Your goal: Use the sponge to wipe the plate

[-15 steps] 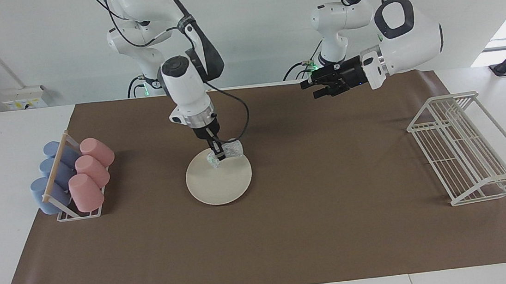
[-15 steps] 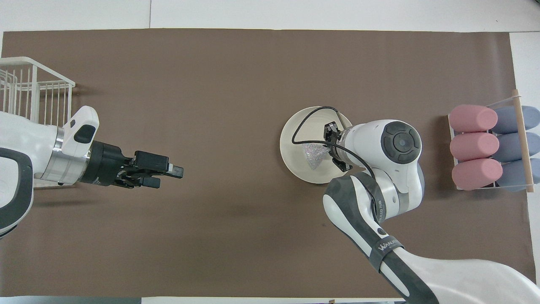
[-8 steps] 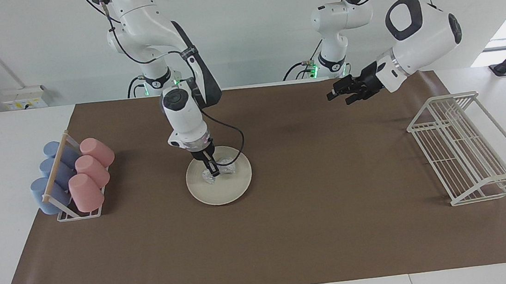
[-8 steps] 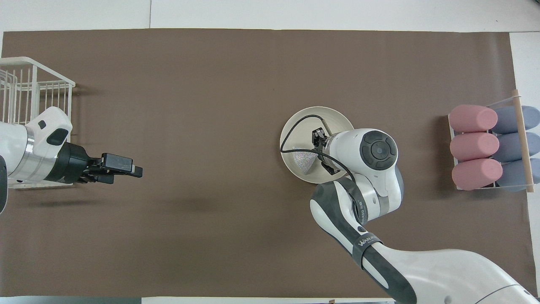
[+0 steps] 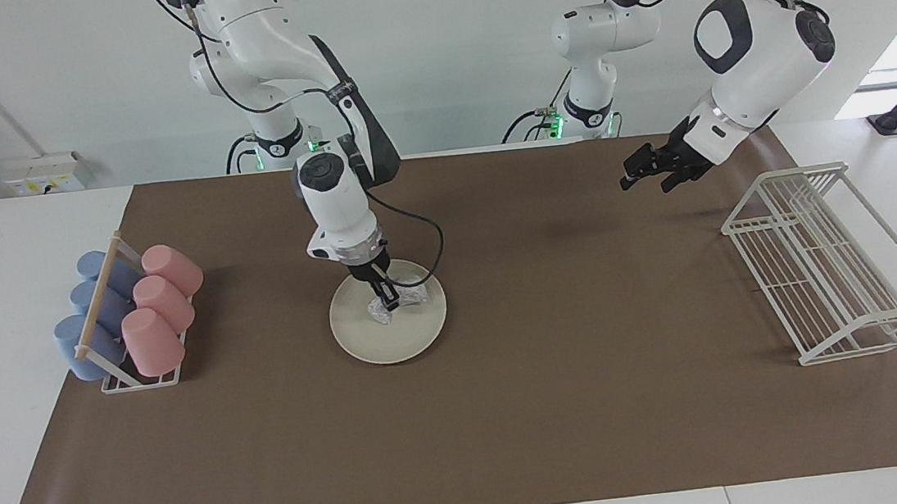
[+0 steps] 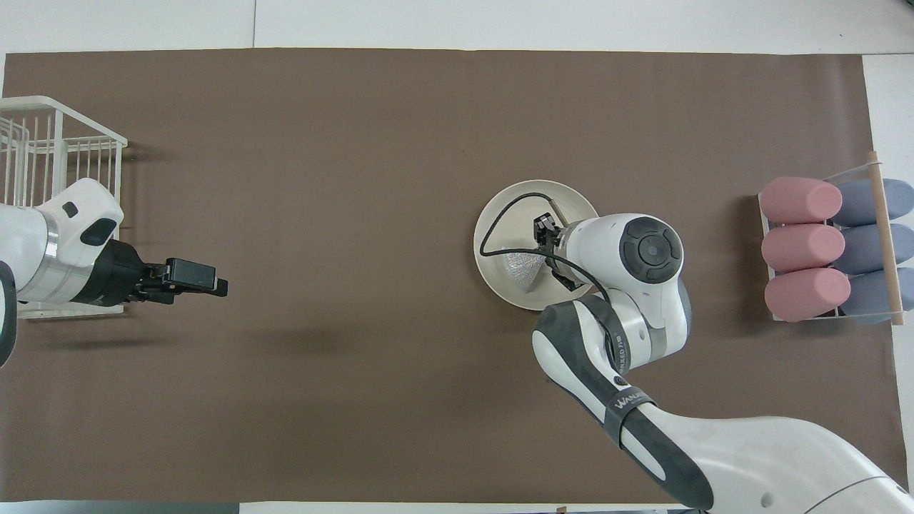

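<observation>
Wiping step in hand: right gripper (image 5: 388, 300) down on plate (image 5: 366, 334), fingers pinching sponge (image 5: 406, 299) against the surface on the part of plate nearer the robots. Best to keep light downward press, sweep in arcs over the bare cream area, hold wrist vertical so fingertips don't scrape & plate doesn't skid on brown mat (image 5: 513, 410). Left gripper (image 5: 649, 168) waiting over mat near wire rack (image 5: 836, 264), finger state: open. Cup rack w/ pink & blue cups (image 5: 129, 311) toward right arm's end, well apart; nothing blocking strokes.
</observation>
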Robot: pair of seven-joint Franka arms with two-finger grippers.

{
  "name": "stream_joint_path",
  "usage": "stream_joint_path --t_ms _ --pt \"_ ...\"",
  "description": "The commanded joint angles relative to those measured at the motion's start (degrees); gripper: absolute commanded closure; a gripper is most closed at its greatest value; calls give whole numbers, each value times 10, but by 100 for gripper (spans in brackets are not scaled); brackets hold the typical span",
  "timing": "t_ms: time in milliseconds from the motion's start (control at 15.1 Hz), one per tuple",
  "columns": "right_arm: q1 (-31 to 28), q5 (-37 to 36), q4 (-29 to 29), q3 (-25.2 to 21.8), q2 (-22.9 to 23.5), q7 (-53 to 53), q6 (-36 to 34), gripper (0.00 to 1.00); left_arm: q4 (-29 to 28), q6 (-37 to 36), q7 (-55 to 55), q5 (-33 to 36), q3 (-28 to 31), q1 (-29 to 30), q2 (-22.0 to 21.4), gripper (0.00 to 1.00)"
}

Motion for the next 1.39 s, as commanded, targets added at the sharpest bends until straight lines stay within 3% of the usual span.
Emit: stream_joint_path --t_ms 0,331,928,1326 --pt "-34 11 -7 3 17 -61 -7 100 -11 16 -6 13 -2 0 -7 0" --pt "-28 11 -8 4 16 -56 -6 100 -9 18 -40 13 -3 -2 -6 0" --pt "42 12 -8 5 16 68 5 100 -5 20 -40 13 -3 -5 -4 0" --pt "-16 12 -8 3 17 -45 -2 100 -4 26 -41 13 -3 -6 -4 0"
